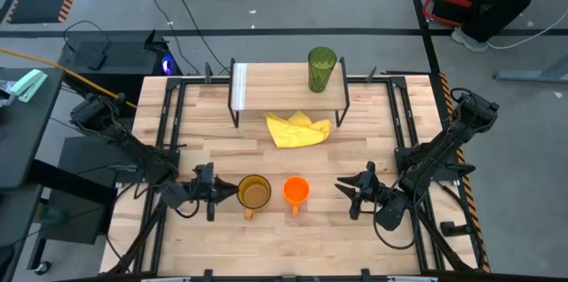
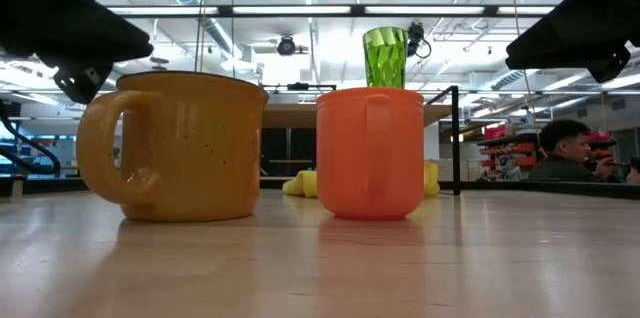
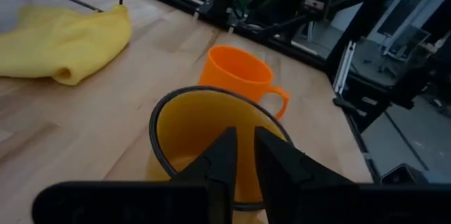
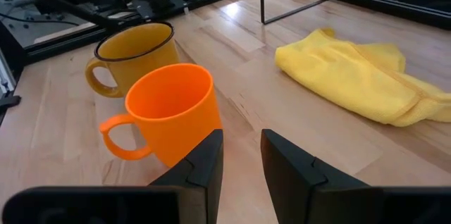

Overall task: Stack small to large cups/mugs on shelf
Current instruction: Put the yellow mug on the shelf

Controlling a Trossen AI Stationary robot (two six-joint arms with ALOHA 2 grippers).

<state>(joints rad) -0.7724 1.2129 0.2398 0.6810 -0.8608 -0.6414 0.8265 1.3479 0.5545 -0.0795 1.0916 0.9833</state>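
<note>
The green tumbler [image 1: 321, 69] [image 2: 385, 56] stands upright on the shelf [image 1: 275, 82] at the table's far side. The amber mug [image 1: 255, 193] [image 3: 204, 139] [image 4: 134, 51] and the orange mug [image 1: 296, 191] [image 2: 370, 153] [image 4: 173, 108] stand upright side by side on the table near its front edge. My left gripper [image 1: 232, 192] [image 3: 243, 143] hovers shut just left of the amber mug, a little above rim height, with a slim gap between its tips. My right gripper [image 1: 340, 184] [image 4: 242, 139] waits open to the right of the orange mug, apart from it.
A crumpled yellow cloth [image 1: 299, 129] [image 4: 359, 76] lies on the table just in front of the shelf, beyond the two mugs. Black metal rails [image 1: 169, 140] run along both table sides. A person [image 2: 565, 153] sits in the room behind the table.
</note>
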